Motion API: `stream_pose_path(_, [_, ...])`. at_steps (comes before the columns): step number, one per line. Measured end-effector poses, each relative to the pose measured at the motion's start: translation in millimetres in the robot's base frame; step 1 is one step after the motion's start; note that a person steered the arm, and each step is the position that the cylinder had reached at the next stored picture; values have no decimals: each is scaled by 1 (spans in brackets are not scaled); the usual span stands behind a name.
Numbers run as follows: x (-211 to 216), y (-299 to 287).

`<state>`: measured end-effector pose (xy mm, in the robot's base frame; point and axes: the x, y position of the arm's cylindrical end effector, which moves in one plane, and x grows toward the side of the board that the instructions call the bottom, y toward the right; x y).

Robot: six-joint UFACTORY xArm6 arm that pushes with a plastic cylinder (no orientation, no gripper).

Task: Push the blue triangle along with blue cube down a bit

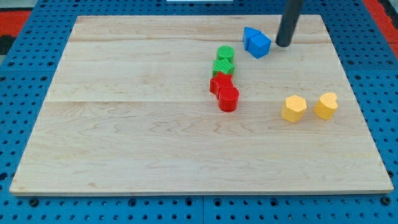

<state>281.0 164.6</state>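
While the dark straight rod comes down from the view's top edge, my tip (283,45) sits on the pale wooden board surface (124,143), just beside the blue pair at their 3 o'clock, a thin gap showing, not clearly touching. No pincer on this arm, only the rod, so there is nothing to read as apart or together.

The blue plastic cube (259,45) sits toward the surface's 1 o'clock area, near the top edge. The blue plastic triangle (250,35) is pressed against it at the cube's 11 o'clock; the two read as one clump.

From the blue pair, at about 7 o'clock and near, a green plastic rounded block (226,53) touches a second green plastic block (222,66) directly at its 6 o'clock; exact shapes hard to tell. Stacked on down the same line, touching, a red plastic block (220,83), star-like, then a red plastic rounded block (228,98) at its 5 o'clock.

Well apart at the surface's 3 o'clock side: a yellow plastic hexagon-like block (293,108) and a yellow plastic heart-like block (326,105), side by side, small gap between.

The blue perforated base (186,211) surrounds the surface.
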Motion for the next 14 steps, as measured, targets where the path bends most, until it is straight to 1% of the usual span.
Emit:
stream_pose_path(1, [10,-16])
stream_pose_path(2, [20,-17])
stream_pose_path(3, [19,-8])
stream_pose_path(4, [12,36])
stream_pose_path(5, [36,73])
stream_pose_path(6, [78,74])
stream_pose_path(7, [86,17])
stream_pose_path(8, [65,-7])
stream_pose_path(9, [55,-4])
stream_pose_path(10, [62,-2])
stream_pose_path(11, [27,11])
stream_pose_path(12, [-36,10])
stream_pose_path(13, [-89,2])
stream_pose_path(14, [-87,-29])
